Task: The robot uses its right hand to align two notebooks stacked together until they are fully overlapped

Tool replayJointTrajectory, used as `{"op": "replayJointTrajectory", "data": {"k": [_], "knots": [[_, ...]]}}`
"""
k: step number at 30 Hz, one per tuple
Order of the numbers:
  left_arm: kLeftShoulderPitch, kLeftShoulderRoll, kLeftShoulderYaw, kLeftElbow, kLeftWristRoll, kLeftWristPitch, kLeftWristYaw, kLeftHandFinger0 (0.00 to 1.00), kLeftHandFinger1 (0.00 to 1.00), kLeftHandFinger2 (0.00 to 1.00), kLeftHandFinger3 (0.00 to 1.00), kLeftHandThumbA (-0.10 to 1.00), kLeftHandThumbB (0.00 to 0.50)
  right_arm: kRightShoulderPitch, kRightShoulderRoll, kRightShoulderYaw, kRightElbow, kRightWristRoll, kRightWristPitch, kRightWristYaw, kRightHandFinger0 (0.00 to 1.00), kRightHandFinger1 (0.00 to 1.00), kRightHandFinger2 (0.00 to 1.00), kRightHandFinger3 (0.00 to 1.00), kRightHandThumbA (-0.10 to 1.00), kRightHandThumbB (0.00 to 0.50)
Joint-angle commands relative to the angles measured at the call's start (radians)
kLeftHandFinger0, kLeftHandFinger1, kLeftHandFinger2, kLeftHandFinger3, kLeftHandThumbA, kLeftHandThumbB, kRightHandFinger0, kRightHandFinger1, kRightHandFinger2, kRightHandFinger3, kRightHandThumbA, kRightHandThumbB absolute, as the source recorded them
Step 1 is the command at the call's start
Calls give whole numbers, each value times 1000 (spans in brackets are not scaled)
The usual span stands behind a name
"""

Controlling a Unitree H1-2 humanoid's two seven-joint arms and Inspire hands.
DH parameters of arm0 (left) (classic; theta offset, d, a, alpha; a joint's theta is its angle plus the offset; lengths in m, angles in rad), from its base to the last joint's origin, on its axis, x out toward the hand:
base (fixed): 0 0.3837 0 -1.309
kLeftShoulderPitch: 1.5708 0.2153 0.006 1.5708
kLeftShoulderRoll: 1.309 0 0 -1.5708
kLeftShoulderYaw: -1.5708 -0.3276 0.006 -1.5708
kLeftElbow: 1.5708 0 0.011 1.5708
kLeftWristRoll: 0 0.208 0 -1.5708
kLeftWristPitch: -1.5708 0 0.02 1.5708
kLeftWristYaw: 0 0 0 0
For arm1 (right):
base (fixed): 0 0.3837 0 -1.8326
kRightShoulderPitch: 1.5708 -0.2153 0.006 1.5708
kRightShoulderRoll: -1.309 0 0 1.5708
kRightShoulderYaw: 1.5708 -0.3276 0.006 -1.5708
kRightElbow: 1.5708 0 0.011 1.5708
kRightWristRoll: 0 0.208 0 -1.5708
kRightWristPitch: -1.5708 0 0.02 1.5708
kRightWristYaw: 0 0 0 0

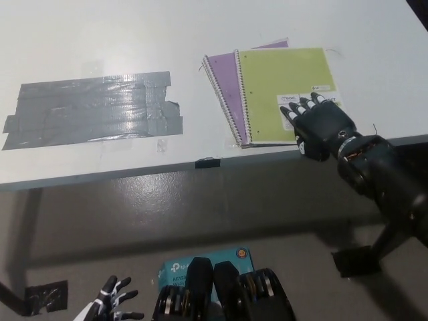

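Observation:
A green spiral notebook [281, 90] lies on top of a purple spiral notebook [224, 77] near the front right edge of the white table [200, 27]. Only a strip of the purple one shows along the green one's left and top edges. My black right hand [317, 124] lies flat on the green cover's lower right corner, fingers spread and holding nothing. My white left hand [110, 304] hangs low at the bottom left, below the table, fingers apart.
A large patch of grey tape [93, 107] covers the table's left half. A small black tape mark [208, 162] sits on the table's front edge. A teal box [200, 264] lies on the floor below.

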Motion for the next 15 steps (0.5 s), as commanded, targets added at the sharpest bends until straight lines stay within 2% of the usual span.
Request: {"op": "replayJointTrajectory", "data": {"k": [1,5,6,7,9,10,13,15], "knots": [[-10,18,-8,-32,13,9,-13,639,679,917,1000,1000,500,18,15,108,31,-94,-177,22,1000,1000,1000,1000,1000,448],[-14,22,-11,-27,14,-8,-19,655,708,932,1000,1000,500,-2,-1,169,31,-157,-194,-53,1000,1000,1000,1000,1000,449],[-15,22,-10,-28,12,-2,-18,711,735,937,1000,1000,500,-4,-2,172,29,-155,-193,-52,1000,1000,1000,1000,1000,452],[-18,23,-9,-29,12,2,-19,717,736,937,1000,1000,500,-7,-2,173,30,-154,-193,-54,1000,1000,1000,1000,1000,453],[-19,26,-10,-27,15,-7,-21,716,739,935,1000,1000,500,-9,-4,174,35,-159,-193,-85,1000,1000,1000,1000,1000,450],[-20,26,-10,-30,15,1,-20,661,697,920,1000,1000,500,-12,-5,176,40,-163,-188,-84,1000,1000,1000,1000,1000,446],[-21,26,-12,-32,19,6,-18,666,719,937,1000,1000,500,-13,-10,170,51,-173,-185,-136,1000,1000,1000,1000,1000,439],[-20,29,-15,-34,26,1,-17,679,737,945,1000,1000,500,-19,-4,175,78,-192,-168,-165,1000,1000,1000,1000,1000,457]]}}
